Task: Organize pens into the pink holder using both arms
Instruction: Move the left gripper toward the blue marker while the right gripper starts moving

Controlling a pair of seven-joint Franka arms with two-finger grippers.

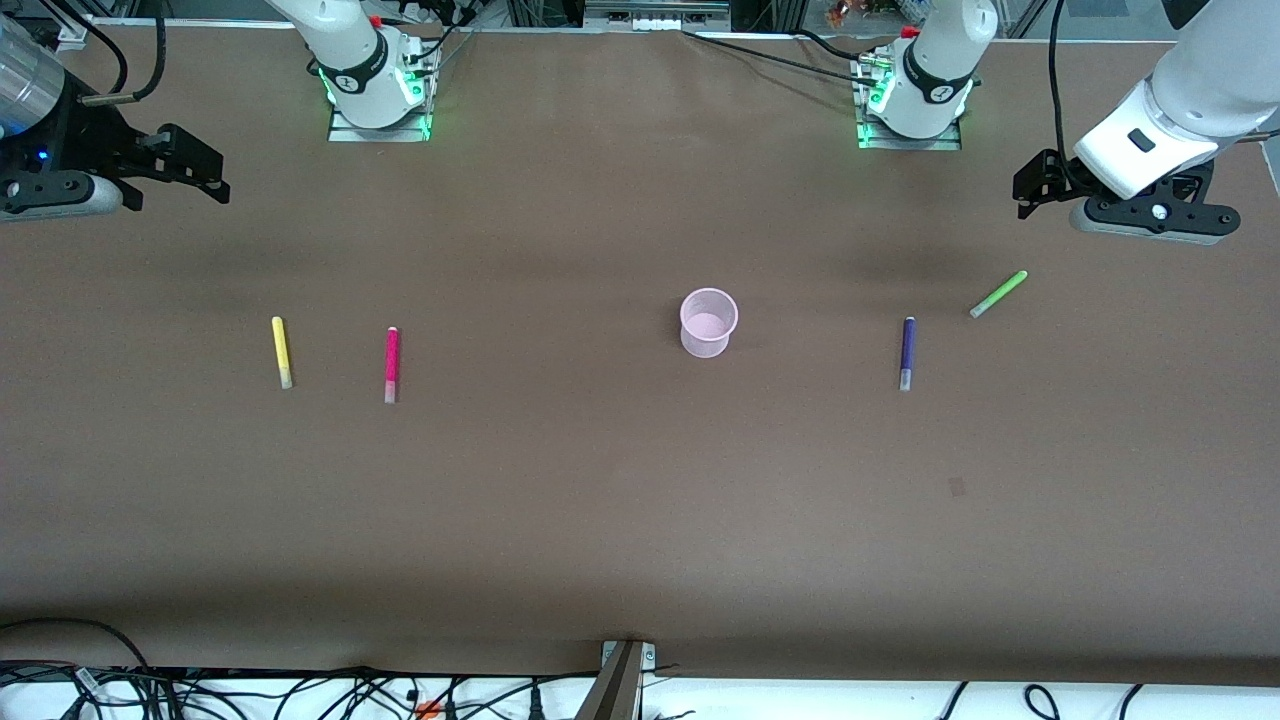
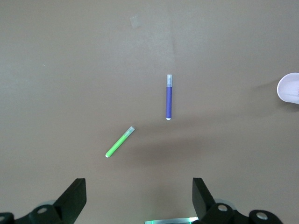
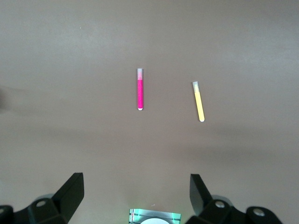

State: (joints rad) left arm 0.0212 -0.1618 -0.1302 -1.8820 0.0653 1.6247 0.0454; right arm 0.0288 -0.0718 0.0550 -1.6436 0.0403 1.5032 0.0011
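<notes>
We found no pen collected yet. The pink holder (image 1: 709,322) stood empty mid-surface; magenta pen (image 1: 391,364) and yellow pen (image 1: 282,351) lay toward the right arm's end, purple pen (image 1: 907,353) and green pen (image 1: 998,294) toward the left's. Left pincer (image 1: 1030,186) and right pincer (image 1: 205,170) hung spread, empty; each needed descent onto its nearest pen.

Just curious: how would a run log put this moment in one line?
left gripper open, waiting | right gripper open, waiting | four pens on table | cup empty

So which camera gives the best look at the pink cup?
The front view: the pink cup stands whole and upright, empty, between the pens. The left wrist view catches only part of it at the edge. The right wrist view misses it.
</notes>
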